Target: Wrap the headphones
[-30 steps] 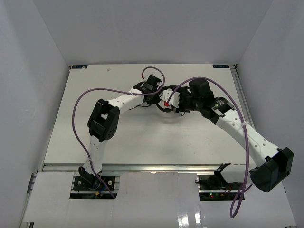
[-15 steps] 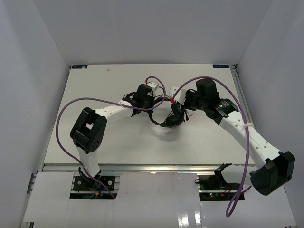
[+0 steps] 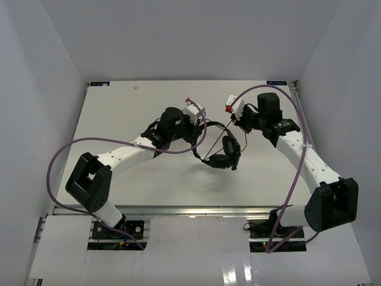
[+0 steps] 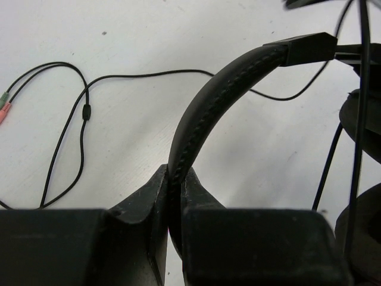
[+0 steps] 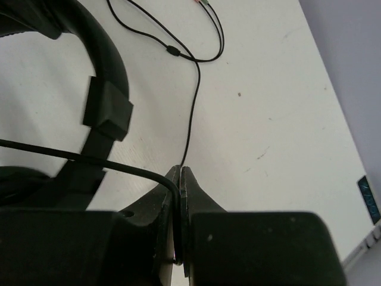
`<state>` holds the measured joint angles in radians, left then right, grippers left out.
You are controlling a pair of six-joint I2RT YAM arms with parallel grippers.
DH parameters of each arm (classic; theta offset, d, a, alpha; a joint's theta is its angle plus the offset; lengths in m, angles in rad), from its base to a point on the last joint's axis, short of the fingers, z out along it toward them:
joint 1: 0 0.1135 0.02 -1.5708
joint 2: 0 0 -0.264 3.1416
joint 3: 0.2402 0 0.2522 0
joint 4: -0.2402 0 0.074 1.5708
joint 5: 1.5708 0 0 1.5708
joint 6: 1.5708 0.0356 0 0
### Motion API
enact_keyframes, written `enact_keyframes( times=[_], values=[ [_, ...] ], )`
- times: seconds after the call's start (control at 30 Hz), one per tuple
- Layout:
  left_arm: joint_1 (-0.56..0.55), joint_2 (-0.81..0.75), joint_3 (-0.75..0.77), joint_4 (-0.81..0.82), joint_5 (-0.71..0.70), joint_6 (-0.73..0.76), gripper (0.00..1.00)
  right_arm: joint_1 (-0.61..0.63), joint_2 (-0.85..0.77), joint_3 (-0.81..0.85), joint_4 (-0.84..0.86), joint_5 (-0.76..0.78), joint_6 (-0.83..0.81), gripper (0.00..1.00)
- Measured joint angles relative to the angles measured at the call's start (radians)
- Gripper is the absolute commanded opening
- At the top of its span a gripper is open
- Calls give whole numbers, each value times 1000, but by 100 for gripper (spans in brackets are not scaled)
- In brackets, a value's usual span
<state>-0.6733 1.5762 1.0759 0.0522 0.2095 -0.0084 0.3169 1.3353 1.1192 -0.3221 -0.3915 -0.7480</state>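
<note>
The black headphones [image 3: 221,152] hang over the middle of the white table [image 3: 119,113], ear cups low. My left gripper [image 3: 200,124] is shut on the headband; in the left wrist view the jaws [image 4: 177,176] pinch the padded band [image 4: 229,83], with an ear cup [image 4: 364,122] at the right. My right gripper [image 3: 239,122] is shut on the thin dark cord; in the right wrist view the jaws [image 5: 180,173] clamp the cord [image 5: 191,113], which runs over the table to a small splitter [image 5: 172,52]. The cord's plugs [image 4: 5,106] lie on the table.
Thick purple arm cables [image 3: 95,138] loop beside both arms [image 3: 297,179]. Grey walls close in the table on three sides. The table's right edge [image 5: 364,241] shows in the right wrist view. The arm bases sit at the near edge.
The two grippers have drawn apart: the left with the headband, the right moving right and back with the cord. The headphones have shifted right and toward the near edge.
</note>
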Motion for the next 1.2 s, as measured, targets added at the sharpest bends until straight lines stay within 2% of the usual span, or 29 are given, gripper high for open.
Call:
enact_keyframes(
  times=[0.27, 0.47, 0.57, 0.67, 0.83, 1.03, 1.2],
  values=[
    [4, -151, -85, 52, 20, -53, 0, -80, 45, -24, 73, -258, 111, 8],
    [4, -209, -81, 48, 69, -139, 0, -129, 78, -89, 224, -586, 246, 11],
    [3, -212, -35, 37, 111, -192, 0, -133, 117, -123, 361, -714, 399, 16],
    [-1, -209, 50, 44, 148, -264, 0, -127, 167, -150, 524, -798, 573, 28],
    [-11, -207, 217, 122, 103, -425, 0, -75, 207, -280, 896, -860, 903, 44],
    [-13, -165, 344, 191, -22, -583, 0, -4, 259, -350, 1397, -874, 1355, 45],
    [-12, -85, 434, 188, -80, -654, 0, 39, 315, -348, 1551, -864, 1580, 43]
  ],
)
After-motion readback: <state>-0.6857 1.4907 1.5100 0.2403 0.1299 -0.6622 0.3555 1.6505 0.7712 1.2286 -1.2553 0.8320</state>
